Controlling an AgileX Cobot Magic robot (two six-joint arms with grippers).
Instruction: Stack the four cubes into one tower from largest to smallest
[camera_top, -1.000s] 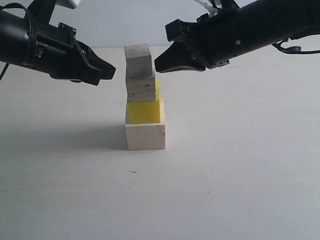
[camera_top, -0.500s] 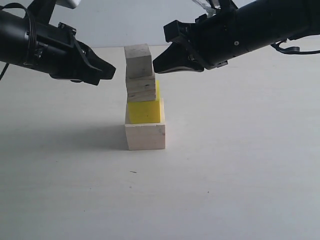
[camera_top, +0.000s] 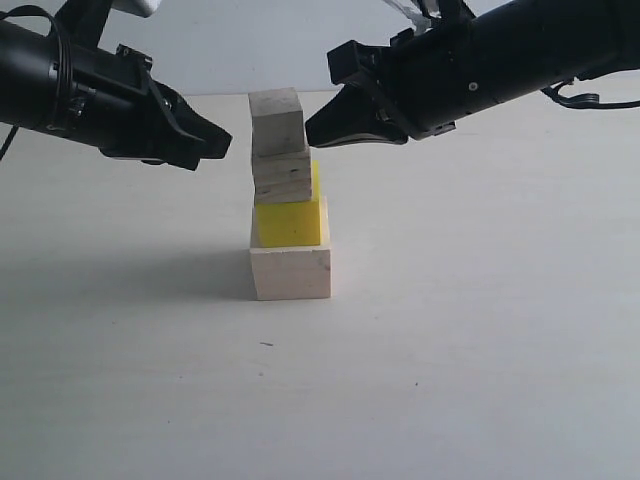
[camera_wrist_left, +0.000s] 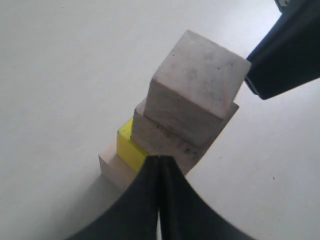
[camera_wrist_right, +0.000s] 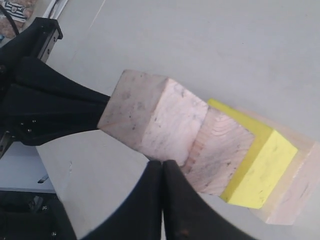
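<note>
Four-cube tower standing on the surface.
Closed and empty, the left jaws and right jaws sit just beside the small whitish cube on top, one each side.

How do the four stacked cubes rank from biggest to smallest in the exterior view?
1. Pale smooth wooden cube at the base.
2. Bright yellow cube.
3. Layered-grain wooden cube and whitish-grey top cube: nearly alike, too close to rank.

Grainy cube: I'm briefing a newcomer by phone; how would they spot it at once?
On the white table stands one tower of four cubes. The grainy cube is third from the bottom, between the yellow cube and the whitish cap. Only it shows dark layered grain lines.
</note>
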